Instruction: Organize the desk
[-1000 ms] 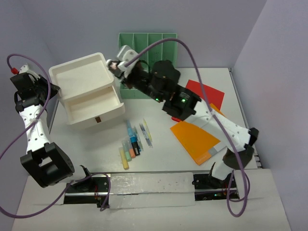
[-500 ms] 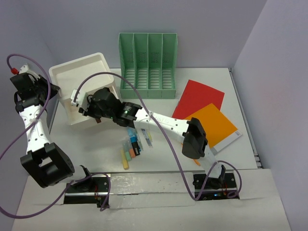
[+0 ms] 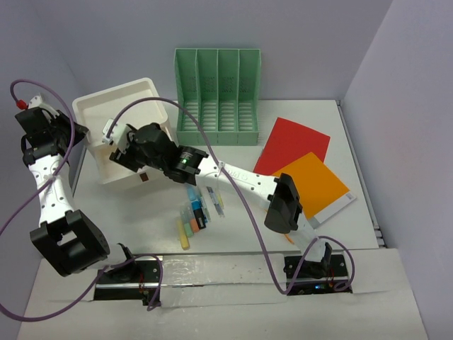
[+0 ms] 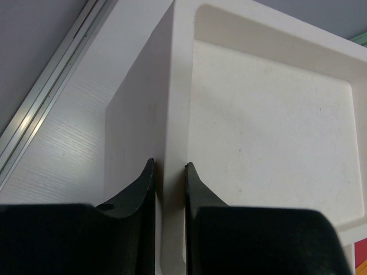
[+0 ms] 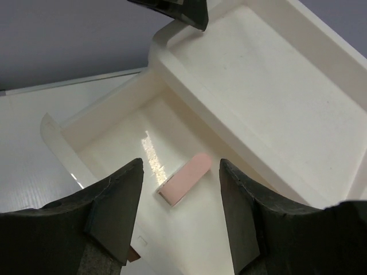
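Our right claw (image 5: pixel 179 165) hangs spread over the open drawer (image 5: pixel 97 110) of the white plastic three-drawer box (image 4: pixel 179 69), with a small pink block (image 5: pixel 184 179) lying slantwise directly beneath. Our left claw (image 4: pixel 169 167) pinches the box's rim. On the flat white counter (image 3: pixel 141 212), the loose coloured markers (image 3: pixel 198 211) lie toward the bases, long axes running near-to-far, nearest the right arm.

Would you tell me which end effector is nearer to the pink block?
Right. The right end effector hovers open above the block in the drawer; the left end effector grips the box rim.
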